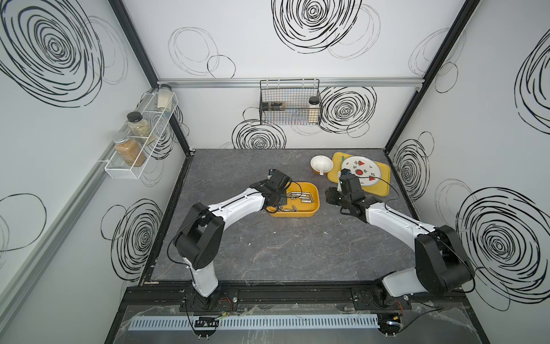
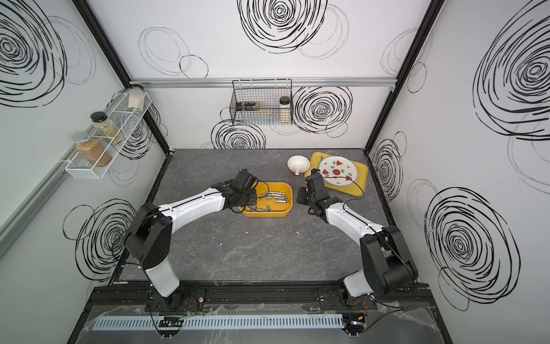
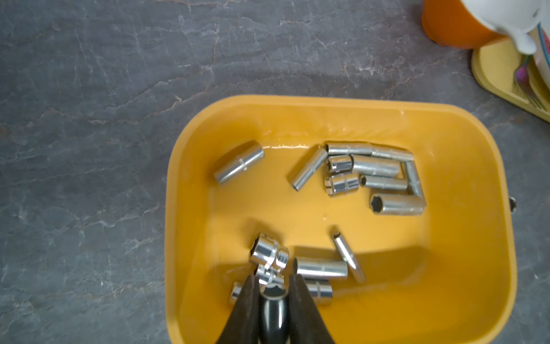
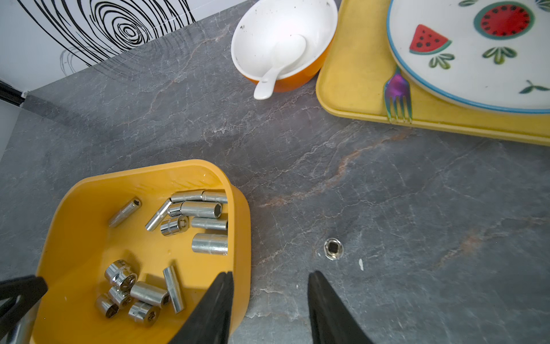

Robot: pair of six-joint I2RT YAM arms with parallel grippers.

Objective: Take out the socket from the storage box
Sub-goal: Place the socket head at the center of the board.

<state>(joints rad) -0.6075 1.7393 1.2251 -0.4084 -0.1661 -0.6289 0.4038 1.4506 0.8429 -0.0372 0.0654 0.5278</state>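
Left tool (image 3: 273,283) clamped on socket (image 3: 272,312) in storage box (image 3: 476,238), other sockets (image 3: 269,256) crowding; right tool (image 4: 270,274) apart beside box.

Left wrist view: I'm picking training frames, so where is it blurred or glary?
Left wrist view: the shiny chrome socket in the left hand is blurred; glare streaks inside the deep yellow-orange plastic storage box. Right wrist view: mostly sharp.
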